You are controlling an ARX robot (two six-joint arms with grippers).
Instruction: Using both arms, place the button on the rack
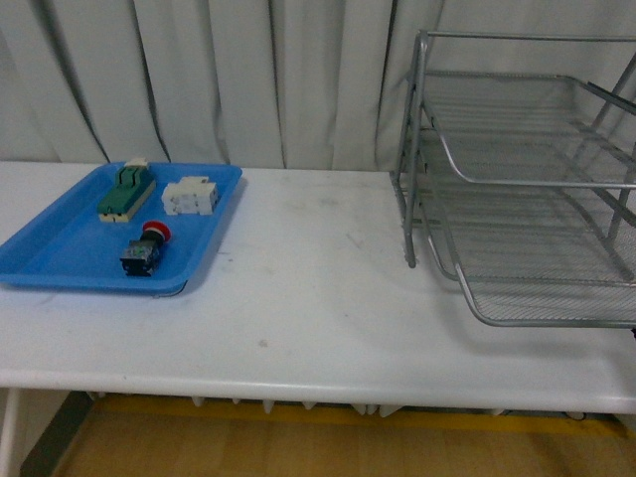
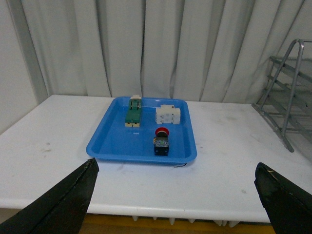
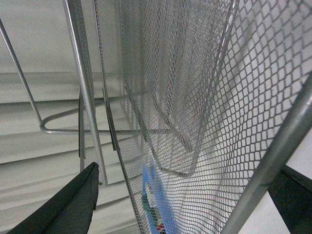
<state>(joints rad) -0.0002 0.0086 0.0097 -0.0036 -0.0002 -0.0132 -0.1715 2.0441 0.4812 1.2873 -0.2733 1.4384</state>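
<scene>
Over the near edge of the white table [image 2: 44,161], my left gripper [image 2: 175,165] hung high and level, facing the blue tray [image 2: 141,157]. Its two black fingers [image 2: 68,200] stood wide apart, with nothing between them. Beyond them, in the tray's near part, the button [image 2: 161,140] lay with its red cap toward the curtain [image 2: 146,48]. The white block [image 2: 167,115] and the green-and-beige block [image 2: 134,111] sat farther back (all three apart from one another). To my right, my other gripper [image 3: 190,168] was turned on its side, close up against the rack [image 3: 195,97]. Its fingers [image 3: 73,204] were spread as well and gripped nothing. Wire mesh filled the view between them, and I could not tell whether they touched it. The rack stood at the table's right, well apart from the tray and the button.
</scene>
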